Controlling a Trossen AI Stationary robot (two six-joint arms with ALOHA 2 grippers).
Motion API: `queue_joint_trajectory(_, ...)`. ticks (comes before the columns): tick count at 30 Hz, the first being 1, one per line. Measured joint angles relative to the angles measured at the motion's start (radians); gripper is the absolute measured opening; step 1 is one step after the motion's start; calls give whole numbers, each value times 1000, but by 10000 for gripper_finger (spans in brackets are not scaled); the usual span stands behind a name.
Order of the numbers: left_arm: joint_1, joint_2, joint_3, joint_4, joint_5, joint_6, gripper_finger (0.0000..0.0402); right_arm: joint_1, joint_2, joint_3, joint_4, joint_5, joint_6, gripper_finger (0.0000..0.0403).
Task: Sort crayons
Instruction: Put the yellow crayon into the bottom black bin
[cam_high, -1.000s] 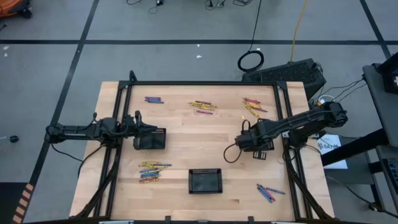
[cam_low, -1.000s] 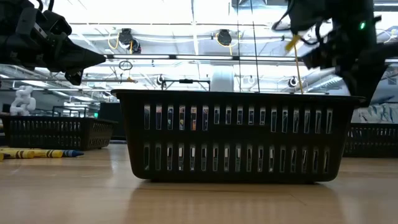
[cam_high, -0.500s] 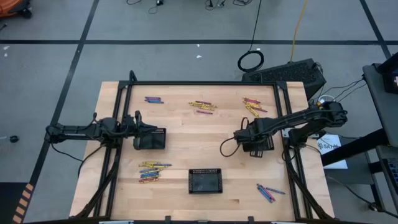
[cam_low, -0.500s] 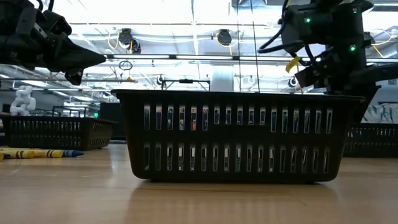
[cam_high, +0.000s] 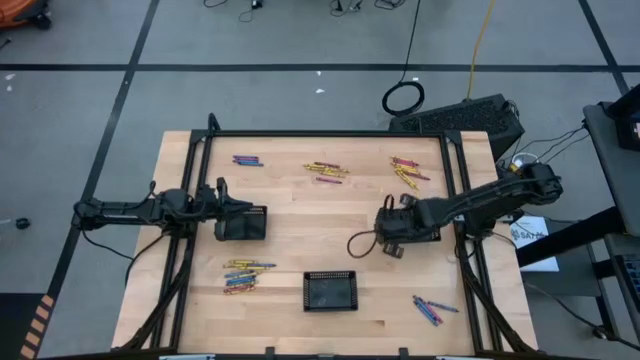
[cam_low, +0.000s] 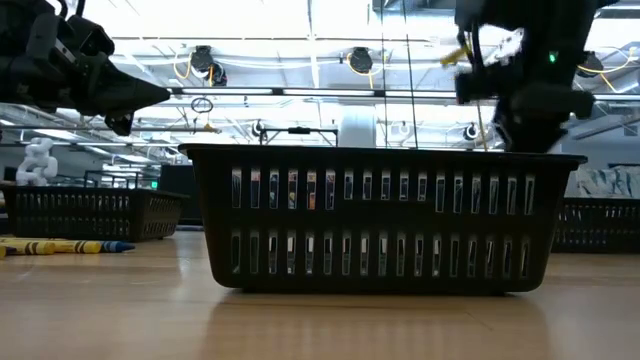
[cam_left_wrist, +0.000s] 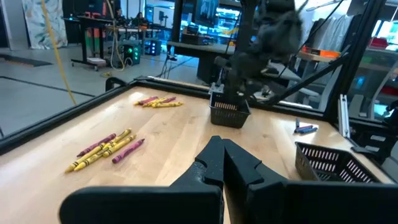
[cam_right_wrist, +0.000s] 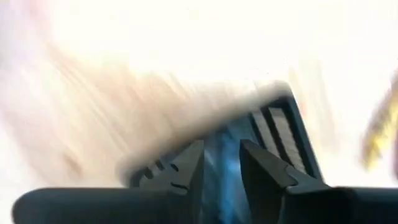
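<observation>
Left gripper (cam_high: 222, 204) pressed together, empty, hovered just beside left tray (cam_high: 243, 224). Yellow-blue crayons (cam_high: 243, 275) lay below it, front tray (cam_high: 330, 291) right of them. Right gripper (cam_high: 385, 228) spread slightly, nothing pinched, over right tray (cam_high: 424, 233). Pink-yellow crayons (cam_high: 406, 172) beyond it, blue crayons (cam_high: 430, 309) nearer front edge.

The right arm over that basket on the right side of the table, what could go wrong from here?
1. The right tool sits low at the right basket, and its wrist view is streaked with motion. A fast swing might knock or drag the basket.
2. A loose black cable hangs in a loop from that tool. It could snag the basket or sweep into crayons.
3. The yellow and red crayons lie just beyond the basket. A wide pass may scatter them.
</observation>
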Motion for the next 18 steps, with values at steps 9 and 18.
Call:
queue_joint_trajectory(9, -22, 11, 6, 220, 6, 141, 0, 195, 2, 1, 529, 212, -57, 44)
queue_joint_trajectory(18, -249, 273, 166, 296, -19, 207, 0, 313, 99, 2, 931, 464, -258, 19)
